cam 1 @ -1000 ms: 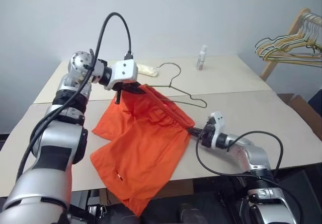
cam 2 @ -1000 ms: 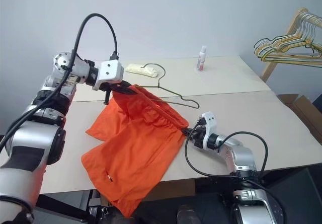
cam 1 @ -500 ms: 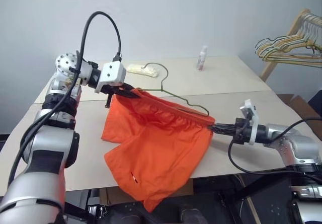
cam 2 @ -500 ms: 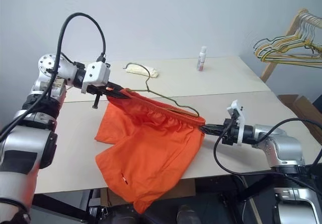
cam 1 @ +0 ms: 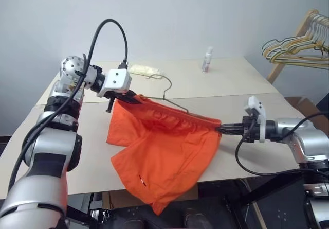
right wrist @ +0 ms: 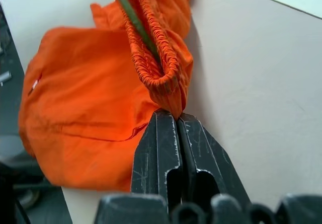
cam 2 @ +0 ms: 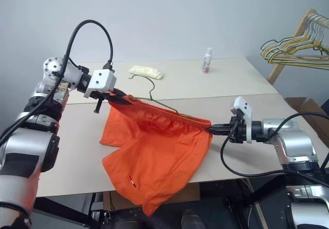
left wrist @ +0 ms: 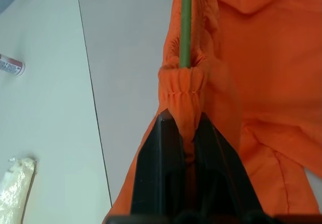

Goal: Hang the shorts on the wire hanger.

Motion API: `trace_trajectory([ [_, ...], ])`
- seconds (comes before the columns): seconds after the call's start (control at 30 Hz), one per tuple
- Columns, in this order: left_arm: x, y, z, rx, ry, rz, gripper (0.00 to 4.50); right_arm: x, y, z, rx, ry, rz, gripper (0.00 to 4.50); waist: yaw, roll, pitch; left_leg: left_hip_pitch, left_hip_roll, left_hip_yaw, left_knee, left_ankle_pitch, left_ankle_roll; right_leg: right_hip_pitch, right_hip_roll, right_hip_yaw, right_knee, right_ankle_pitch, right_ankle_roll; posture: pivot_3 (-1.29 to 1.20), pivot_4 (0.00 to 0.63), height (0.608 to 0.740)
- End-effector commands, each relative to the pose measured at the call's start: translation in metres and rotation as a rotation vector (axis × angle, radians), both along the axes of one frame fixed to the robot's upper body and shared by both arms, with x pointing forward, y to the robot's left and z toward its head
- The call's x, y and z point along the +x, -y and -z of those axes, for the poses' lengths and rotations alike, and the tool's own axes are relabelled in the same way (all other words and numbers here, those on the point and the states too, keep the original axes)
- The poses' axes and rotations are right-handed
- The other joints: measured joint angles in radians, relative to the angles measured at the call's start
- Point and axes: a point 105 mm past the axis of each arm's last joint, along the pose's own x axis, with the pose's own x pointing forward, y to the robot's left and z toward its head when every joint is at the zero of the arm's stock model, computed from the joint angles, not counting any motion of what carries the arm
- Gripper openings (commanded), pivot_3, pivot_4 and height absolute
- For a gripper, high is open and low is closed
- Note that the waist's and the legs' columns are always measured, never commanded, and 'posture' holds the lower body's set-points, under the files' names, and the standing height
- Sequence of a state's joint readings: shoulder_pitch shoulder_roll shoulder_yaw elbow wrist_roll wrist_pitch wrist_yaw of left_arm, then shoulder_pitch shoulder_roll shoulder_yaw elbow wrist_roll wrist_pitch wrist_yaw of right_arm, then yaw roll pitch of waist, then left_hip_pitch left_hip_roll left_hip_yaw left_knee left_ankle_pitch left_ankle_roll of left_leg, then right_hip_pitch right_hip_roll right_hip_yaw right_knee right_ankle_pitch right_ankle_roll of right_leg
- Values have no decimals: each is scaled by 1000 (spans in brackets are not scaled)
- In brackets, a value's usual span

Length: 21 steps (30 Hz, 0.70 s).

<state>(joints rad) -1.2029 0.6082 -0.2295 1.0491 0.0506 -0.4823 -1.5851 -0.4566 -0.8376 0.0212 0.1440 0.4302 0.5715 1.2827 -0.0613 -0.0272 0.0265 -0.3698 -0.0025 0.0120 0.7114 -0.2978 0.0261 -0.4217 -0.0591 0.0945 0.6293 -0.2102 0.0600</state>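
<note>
While stretched between the two arms: the shorts (cam 1: 164,141) hang above the table (cam 1: 241,85) by their waistband, legs drooping past the near edge.
Waistband: pulled taut from the left pincer (cam 1: 134,98) to the right pincer (cam 1: 222,129), probably so the elastic opening stays wide and the garment can be settled on the wire.
Wire hanger (cam 1: 165,93): its hook rises behind the waistband near the left end; in both wrist views a thin green wire runs inside the gathered band, so the hanger seems threaded through the waist already.
Why held this way: tension at both ends keeps the baggy fabric from bunching and sliding along the wire, in my judgement.
Left pincer: fingers (left wrist: 161,173) clamped together on a gathered fold of the waistband's left end.
Right pincer: fingers (right wrist: 161,153) pressed together on the waistband's right end, pinching a tuck of cloth.
Further out: a small bottle (cam 1: 207,59) and a pale wrapped packet (cam 1: 145,70) sit on the far half of the table, well apart from the shorts.
At the right edge: a wooden rack (cam 1: 293,38) carries bunched hangers (cam 1: 295,46), untouched.
</note>
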Motion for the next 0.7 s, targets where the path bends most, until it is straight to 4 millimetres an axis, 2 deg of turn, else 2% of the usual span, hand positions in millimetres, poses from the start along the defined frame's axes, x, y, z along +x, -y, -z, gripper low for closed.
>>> trace_trajectory([
  [0.03,8,-5,-16,36,91,-52,0,3,6,-17,-132,120,-32,10,2,0,0,0,0,0,0,0,0,0,0,0,0,0,0,-28,0,740],
  [0.13,12,0,-20,67,132,-57,0,14,2,-28,-187,187,-14,10,-2,0,0,0,0,0,0,0,0,0,0,0,0,0,0,-27,0,740],
  [0.37,22,11,-33,121,256,-72,0,20,-9,-45,-371,336,-80,10,9,0,0,0,0,1,1,0,1,-1,0,0,0,0,0,-33,0,740],
  [0.57,19,20,-31,137,275,-18,0,27,-25,-65,-367,478,-80,10,14,0,0,-1,0,1,1,0,1,-1,0,0,0,0,0,-40,0,740],
  [0.7,19,26,-26,126,270,-2,0,30,-32,-68,-372,526,-87,10,15,0,0,-1,0,1,1,0,1,-1,0,0,0,0,0,-46,0,740],
])
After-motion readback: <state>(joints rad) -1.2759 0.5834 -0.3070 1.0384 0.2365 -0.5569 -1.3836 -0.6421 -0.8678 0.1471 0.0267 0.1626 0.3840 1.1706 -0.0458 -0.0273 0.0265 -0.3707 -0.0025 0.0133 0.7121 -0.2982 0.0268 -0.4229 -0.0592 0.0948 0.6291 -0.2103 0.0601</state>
